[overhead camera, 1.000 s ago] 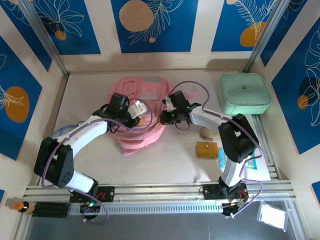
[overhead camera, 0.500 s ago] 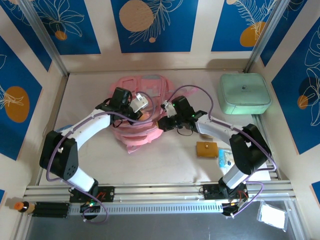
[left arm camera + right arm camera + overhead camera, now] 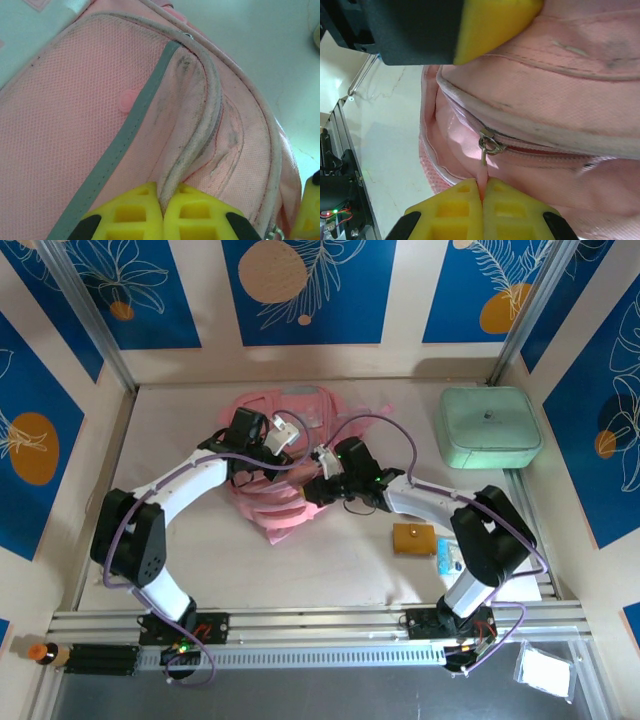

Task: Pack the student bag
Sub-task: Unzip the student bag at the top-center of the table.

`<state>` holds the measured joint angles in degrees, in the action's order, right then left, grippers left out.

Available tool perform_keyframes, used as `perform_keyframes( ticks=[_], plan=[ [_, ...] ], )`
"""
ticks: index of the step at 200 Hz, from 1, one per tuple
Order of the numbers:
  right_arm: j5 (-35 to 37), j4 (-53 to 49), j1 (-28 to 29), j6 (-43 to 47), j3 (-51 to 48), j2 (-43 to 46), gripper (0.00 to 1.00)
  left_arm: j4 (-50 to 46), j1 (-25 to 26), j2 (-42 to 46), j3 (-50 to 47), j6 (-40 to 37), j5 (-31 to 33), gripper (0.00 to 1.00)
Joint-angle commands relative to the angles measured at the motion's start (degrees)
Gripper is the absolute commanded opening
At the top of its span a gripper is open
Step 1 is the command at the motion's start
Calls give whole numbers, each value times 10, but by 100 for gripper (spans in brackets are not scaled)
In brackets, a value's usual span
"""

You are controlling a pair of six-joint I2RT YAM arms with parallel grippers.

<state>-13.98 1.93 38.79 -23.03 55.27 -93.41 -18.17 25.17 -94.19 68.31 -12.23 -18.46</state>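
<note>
Zipper work moves along: the right gripper (image 3: 482, 192), clamped on the pink pull tab (image 3: 483, 175) of the student bag (image 3: 283, 508), has dragged leftward at mid-table, bunching the fabric. Just beyond, the left gripper (image 3: 162, 202) stays pinched on the bag's piped seam (image 3: 200, 135), bracing it. The zip seems to be opening, and nothing looks packed yet.

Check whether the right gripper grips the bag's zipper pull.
Yes, the right gripper is shut on the zipper pull of the student bag.
</note>
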Motion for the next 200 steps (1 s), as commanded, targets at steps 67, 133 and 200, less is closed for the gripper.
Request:
perform_keyframes(
  ticks=[67,133,200],
  plan=[
    [2,22,-135,-150,-73,113,53,111,-13,35,-16,16,-18,0],
    [-81,30,-162,-363,6,46,69,119,-13,44,-25,15,-46,0],
    [-88,23,-143,-453,98,-49,70,124,-13,50,-40,12,-66,0]
  ],
)
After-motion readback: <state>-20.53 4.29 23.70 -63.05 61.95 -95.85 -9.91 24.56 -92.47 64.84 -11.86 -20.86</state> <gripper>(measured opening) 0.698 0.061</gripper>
